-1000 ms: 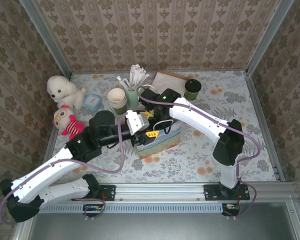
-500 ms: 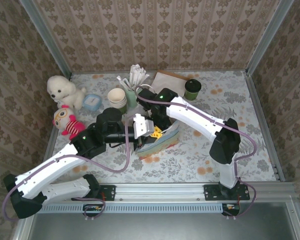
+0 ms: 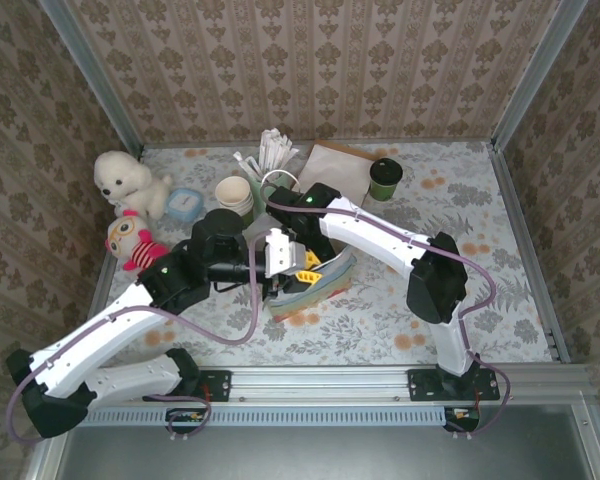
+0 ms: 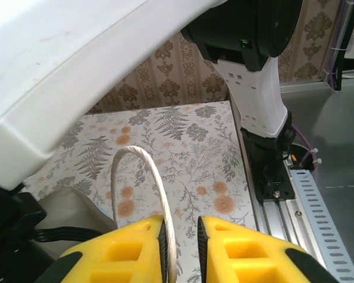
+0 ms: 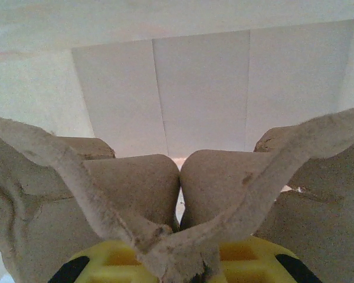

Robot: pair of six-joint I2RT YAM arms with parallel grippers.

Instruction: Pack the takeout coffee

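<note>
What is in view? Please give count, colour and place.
Dark-green paper cup with black plastic lid: one, far right.
Stack of lidless green paper cups: one, far centre.
Green holder of white sticks: one, beside stack.
Brown paper sheet: one, far centre.
Striped paper bag: one, multicoloured, centre.
White fluffy dog plush: one, far left.
Pink plush toy: one, left edge.
Blue-lidded tub: one, beside dog.
Left claw: one, yellow, around white cord handle.
Right claw: one, yellow, pinching grey-brown paper.
</note>
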